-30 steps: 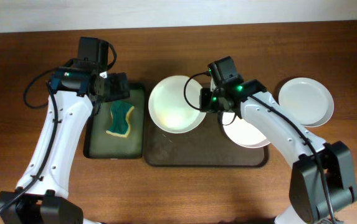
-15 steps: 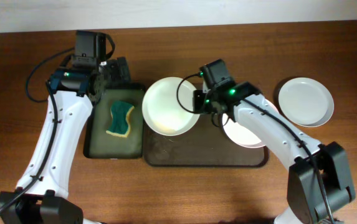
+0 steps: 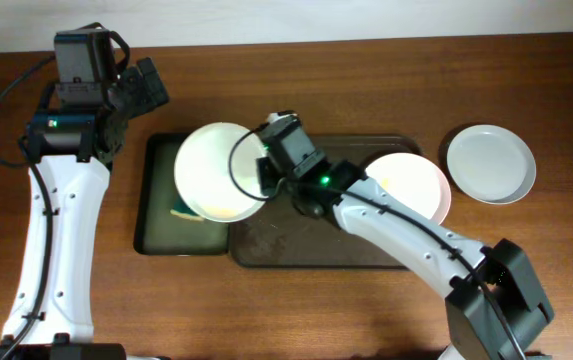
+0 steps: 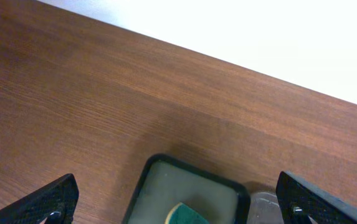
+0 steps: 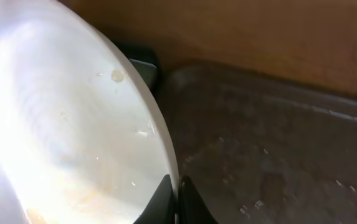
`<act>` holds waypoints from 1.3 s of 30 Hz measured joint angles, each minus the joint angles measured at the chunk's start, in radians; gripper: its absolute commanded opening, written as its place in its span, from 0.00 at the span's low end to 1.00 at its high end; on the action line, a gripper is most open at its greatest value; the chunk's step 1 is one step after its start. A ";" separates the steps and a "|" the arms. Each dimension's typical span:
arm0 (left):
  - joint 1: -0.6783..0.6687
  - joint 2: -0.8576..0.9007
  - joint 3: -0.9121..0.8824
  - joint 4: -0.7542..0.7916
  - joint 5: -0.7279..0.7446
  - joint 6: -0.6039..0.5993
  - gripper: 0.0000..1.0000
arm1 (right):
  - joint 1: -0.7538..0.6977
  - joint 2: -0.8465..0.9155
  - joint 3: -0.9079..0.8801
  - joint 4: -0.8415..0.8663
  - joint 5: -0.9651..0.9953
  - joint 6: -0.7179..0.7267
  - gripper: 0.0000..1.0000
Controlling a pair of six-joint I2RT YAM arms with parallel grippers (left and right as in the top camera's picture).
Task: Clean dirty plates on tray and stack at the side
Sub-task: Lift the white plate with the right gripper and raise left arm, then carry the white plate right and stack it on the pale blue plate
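Right jaws clamp the rim of the held plate (image 3: 221, 172) above the green tray (image 3: 161, 235), left jaws gape empty, a second plate (image 3: 411, 185) lies on the brown tray (image 3: 316, 250) and a third plate (image 3: 491, 165) rests aside on the tabletop (image 3: 266, 310), so seemingly 1 of 3 is done.

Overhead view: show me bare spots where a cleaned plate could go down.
Bare table runs in front of both trays and behind them. The brown tray's front left is bare. Crowded: the green tray, under the held plate in the right tool; the right end, with a tray plate and a side plate.
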 measured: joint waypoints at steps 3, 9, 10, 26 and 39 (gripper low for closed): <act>0.000 0.000 0.000 -0.001 0.000 0.000 0.99 | 0.051 0.000 0.000 0.054 0.066 -0.002 0.04; 0.000 0.000 0.000 -0.002 0.000 0.000 0.99 | 0.129 0.000 0.000 0.145 0.182 -0.040 0.04; 0.000 0.000 0.000 -0.001 0.000 0.000 1.00 | 0.141 0.000 0.000 0.163 0.195 -0.062 0.04; 0.000 0.000 0.000 -0.001 0.000 0.000 0.99 | 0.336 0.015 0.000 0.330 0.574 -0.544 0.04; 0.000 0.000 0.000 -0.002 0.000 0.000 0.99 | 0.464 0.015 0.000 0.333 0.755 -0.727 0.04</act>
